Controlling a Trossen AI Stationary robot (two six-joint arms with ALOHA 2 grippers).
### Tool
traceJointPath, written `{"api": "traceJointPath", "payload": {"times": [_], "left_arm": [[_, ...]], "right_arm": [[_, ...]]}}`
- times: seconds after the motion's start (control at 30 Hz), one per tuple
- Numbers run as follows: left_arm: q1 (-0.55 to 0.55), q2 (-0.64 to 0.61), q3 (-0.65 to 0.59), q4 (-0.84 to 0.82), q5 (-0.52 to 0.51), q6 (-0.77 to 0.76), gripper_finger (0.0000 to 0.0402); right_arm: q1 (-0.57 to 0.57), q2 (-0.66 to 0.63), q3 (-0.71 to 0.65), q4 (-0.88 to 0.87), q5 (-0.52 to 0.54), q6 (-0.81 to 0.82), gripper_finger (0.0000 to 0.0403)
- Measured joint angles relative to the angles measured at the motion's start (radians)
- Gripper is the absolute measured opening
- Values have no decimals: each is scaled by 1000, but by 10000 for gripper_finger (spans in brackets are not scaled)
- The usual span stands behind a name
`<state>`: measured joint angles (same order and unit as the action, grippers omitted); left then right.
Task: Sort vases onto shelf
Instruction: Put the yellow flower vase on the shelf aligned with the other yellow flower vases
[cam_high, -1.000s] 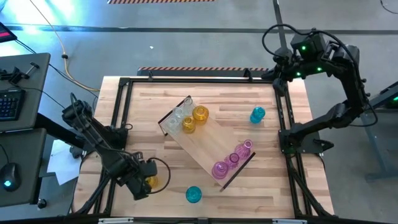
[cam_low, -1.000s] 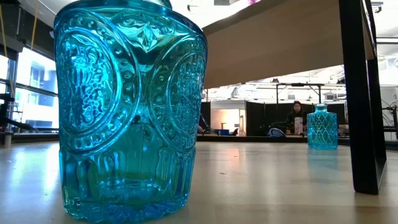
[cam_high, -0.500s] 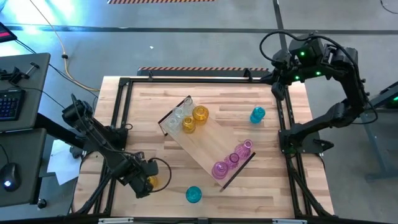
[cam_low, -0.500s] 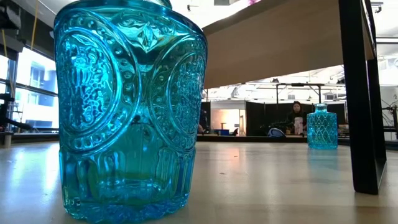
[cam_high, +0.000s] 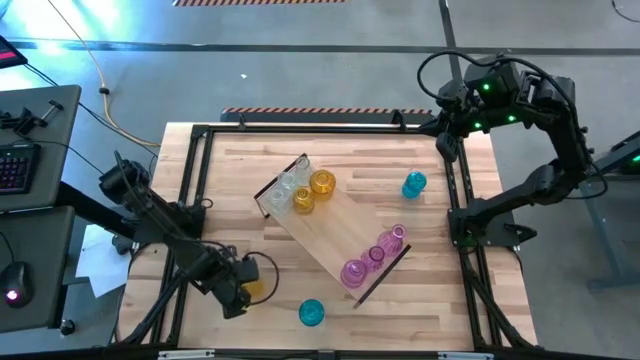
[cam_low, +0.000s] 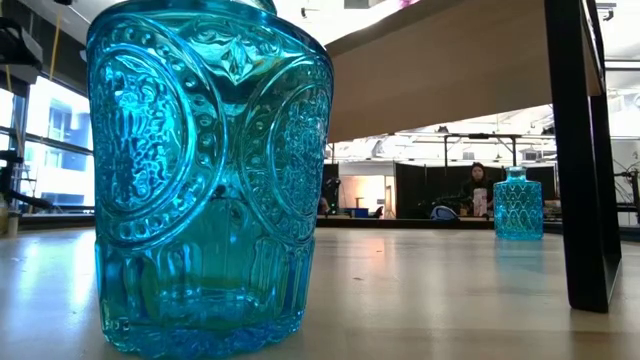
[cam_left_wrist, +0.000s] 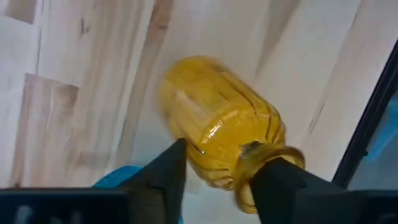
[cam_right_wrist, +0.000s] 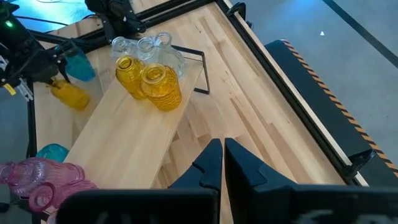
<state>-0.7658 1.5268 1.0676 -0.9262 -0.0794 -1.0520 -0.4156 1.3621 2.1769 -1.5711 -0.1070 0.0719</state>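
An amber vase (cam_left_wrist: 217, 118) lies on its side on the tabletop near the near left corner, its neck toward the table's near edge. My left gripper (cam_high: 242, 292) is down over it, closing on it. The shelf (cam_high: 335, 235) lies slantwise mid-table and carries three clear vases (cam_high: 285, 185), two amber vases (cam_high: 322, 182) and three pink vases (cam_high: 375, 255). One teal vase (cam_high: 413, 185) stands at the far right and another (cam_high: 311, 313) at the near edge. My right gripper (cam_right_wrist: 222, 155) hangs shut, high over the far right corner. My left gripper is closing its two fingers on the amber vase where the ribbed body narrows into the neck (cam_left_wrist: 252, 165). The fingers come steeply from above and lie across the vase. The vase rests on its side on the table.
A black frame rail (cam_high: 190, 215) runs along the table's left edge close to my left arm. In the low view the near teal vase (cam_low: 205, 180) fills the front, and the shelf's dark end piece (cam_low: 585, 150) stands at the right. A person (cam_low: 478, 185) sits far behind the table.
My left gripper has come down onto the lying amber vase and shifted slightly toward the table's right edge.
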Motion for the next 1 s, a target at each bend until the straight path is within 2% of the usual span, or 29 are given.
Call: {"api": "traceJointPath", "payload": {"times": [0.23,0.4,0.67,0.83,1.0], "left_arm": [[36,-3,21,-3,102,17,33],[64,-17,38,4,147,34,32],[121,-45,101,-18,153,52,32],[179,-55,217,-168,144,97,34],[244,-55,361,-320,74,172,34]], "right_arm": [[0,0,0,0,0,0,0],[0,0,0,0,18,-1,0],[0,0,0,0,28,-11,0],[0,0,0,0,28,-21,0],[0,0,0,0,29,-27,0]]}}
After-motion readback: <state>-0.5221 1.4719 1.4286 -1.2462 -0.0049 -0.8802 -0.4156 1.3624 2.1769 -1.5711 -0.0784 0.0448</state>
